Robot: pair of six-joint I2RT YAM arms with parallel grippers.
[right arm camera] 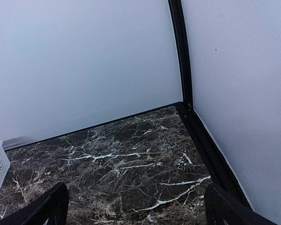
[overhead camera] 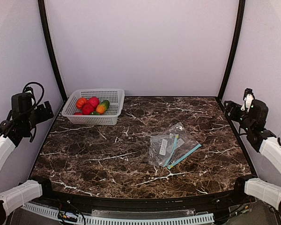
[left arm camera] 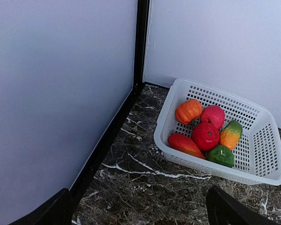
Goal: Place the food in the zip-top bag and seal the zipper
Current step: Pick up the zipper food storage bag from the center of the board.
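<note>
Left fingers [left arm camera: 54,211] and right fingers [right arm camera: 47,208] wide open, empty, at side edges of desk [overhead camera: 107,164]. Food [left arm camera: 206,135] in basket [left arm camera: 267,154], far-left corner; bag [overhead camera: 171,147] unfilled. Next: left grasps one fruit.

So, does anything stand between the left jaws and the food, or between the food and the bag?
Only the mesh wall of the white basket, which rings the food, so the open left jaws likely must come in from above. Between the basket and the zip-top bag, only bare marble table shows.
</note>
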